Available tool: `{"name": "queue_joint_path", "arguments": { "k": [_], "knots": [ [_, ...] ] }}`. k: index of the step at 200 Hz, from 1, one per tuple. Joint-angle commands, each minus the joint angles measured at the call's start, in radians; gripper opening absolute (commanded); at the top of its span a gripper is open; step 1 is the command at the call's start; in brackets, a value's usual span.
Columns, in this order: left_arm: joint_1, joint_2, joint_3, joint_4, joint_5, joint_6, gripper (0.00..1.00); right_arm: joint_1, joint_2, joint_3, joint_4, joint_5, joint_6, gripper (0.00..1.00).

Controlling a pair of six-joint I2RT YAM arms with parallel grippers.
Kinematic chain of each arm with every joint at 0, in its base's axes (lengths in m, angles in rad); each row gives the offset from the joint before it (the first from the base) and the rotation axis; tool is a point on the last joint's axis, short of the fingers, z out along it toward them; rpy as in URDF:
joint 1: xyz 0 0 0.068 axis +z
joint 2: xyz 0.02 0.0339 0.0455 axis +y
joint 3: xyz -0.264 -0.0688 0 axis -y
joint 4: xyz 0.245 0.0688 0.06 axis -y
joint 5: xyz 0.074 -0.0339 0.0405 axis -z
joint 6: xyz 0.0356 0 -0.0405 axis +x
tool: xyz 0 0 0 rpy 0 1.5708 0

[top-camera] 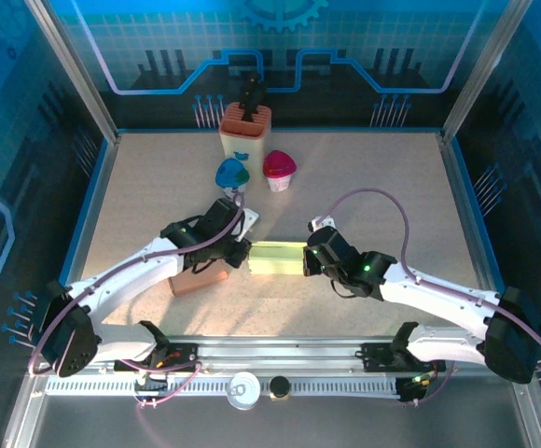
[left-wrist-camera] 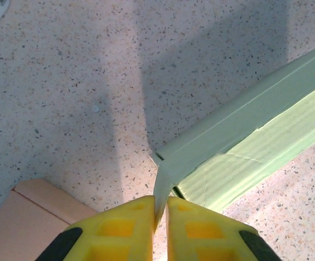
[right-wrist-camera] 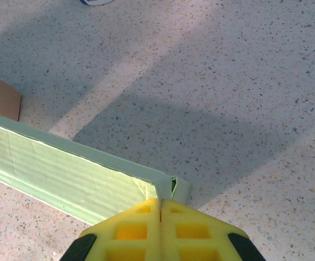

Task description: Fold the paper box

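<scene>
Positions are ref'd to the brown carton (top-camera: 194, 282), which lies flat on the table (top-camera: 392, 187).

Paper box (top-camera: 275, 259): green, long and narrow, held up above the table just right of the carton. Its L end is the end nearest the carton. L wrist cam shows a strip of bare table between the two, so they aren't touching. R wrist cam has one long side wall standing upright, w/ a ribbed inner face.

L gripper (left-wrist-camera: 160, 209): you have it just right of the carton, at the box end closest to it. Jaws are nearly closed, w/ only a thin slit left. The box's end flap stands in that slit, not yet clamped between the yellow fingertips (left-wrist-camera: 130, 223). The flap is bent up off the box corner.

R gripper (right-wrist-camera: 160, 204): you have it at the box end farthest from the carton. Jaws are pressed together w/ no visible gap. Tips sit right on the end wall at the corner, and the paper appears to run into the seam, so it reads as a pinch. Can't tell how deep the grip is.

Misc: orange holder (top-camera: 245, 133), blue cup (top-camera: 231, 174) and pink cup (top-camera: 279, 169) are well behind the carton, apart from the box and both grippers.
</scene>
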Motion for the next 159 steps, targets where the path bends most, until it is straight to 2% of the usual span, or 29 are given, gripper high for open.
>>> {"name": "queue_joint_path", "arguments": {
  "k": [1, 38, 64, 121, 159],
  "knots": [
    [-0.009, 0.021, 0.019, 0.006, 0.016, -0.008, 0.13, 0.013, 0.007, 0.03, -0.01, 0.018, 0.021, 0.0],
    [-0.015, 0.029, 0.024, 0.007, 0.001, -0.019, 0.12, 0.013, 0.014, 0.04, -0.019, 0.02, 0.021, 0.0],
    [-0.021, 0.026, 0.026, 0.012, -0.009, -0.024, 0.07, 0.013, 0.016, 0.043, -0.02, 0.021, 0.021, 0.0],
    [-0.035, 0.037, 0.03, 0.015, 0.005, -0.056, 0.05, 0.013, 0.023, 0.046, -0.019, 0.018, 0.025, 0.0],
    [-0.041, 0.049, 0.046, 0.007, 0.026, -0.153, 0.02, 0.013, 0.027, 0.053, -0.028, 0.019, 0.034, 0.0]
  ]
}}
